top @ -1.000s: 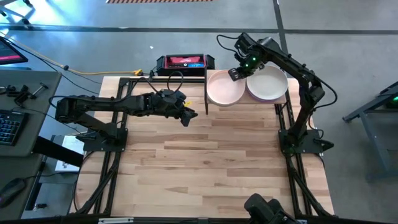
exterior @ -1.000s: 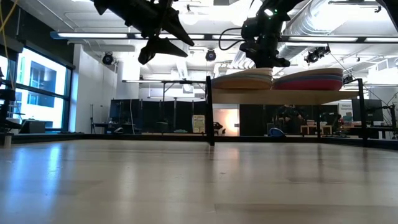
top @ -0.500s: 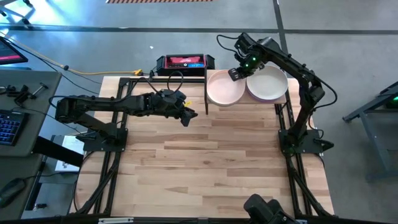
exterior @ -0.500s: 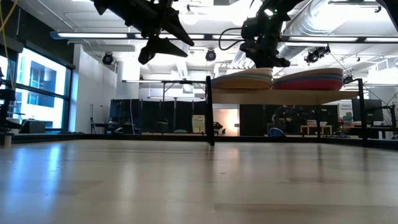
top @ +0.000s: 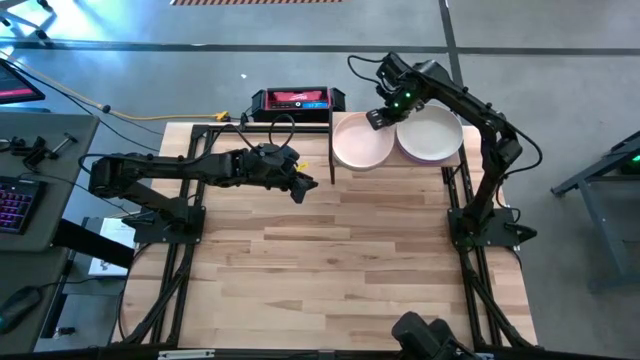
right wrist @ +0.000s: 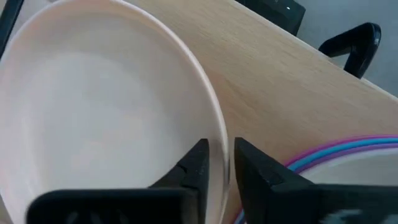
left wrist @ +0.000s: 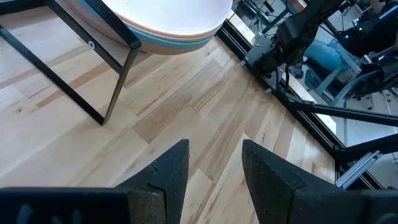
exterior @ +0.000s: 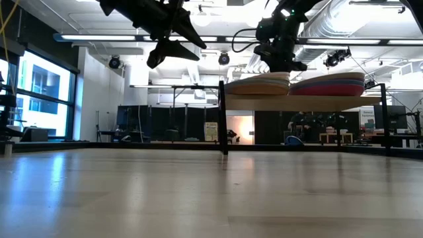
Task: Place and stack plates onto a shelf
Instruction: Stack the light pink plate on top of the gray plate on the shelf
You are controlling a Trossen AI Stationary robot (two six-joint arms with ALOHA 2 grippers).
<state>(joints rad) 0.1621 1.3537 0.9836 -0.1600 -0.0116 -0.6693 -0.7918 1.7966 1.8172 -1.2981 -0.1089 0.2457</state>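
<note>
My right gripper sits over the shelf, its fingers close on both sides of the cream plate's rim — I cannot tell if they pinch it. That plate tops one stack; the purple-rimmed stack sits just beside it. My left gripper hangs spread, over the table.

A robotics lab or workshop is showing here: a grey concrete floor is lying around the table, exposed ducts are running under the ceiling, and a desk with a keyboard is standing alongside.
</note>
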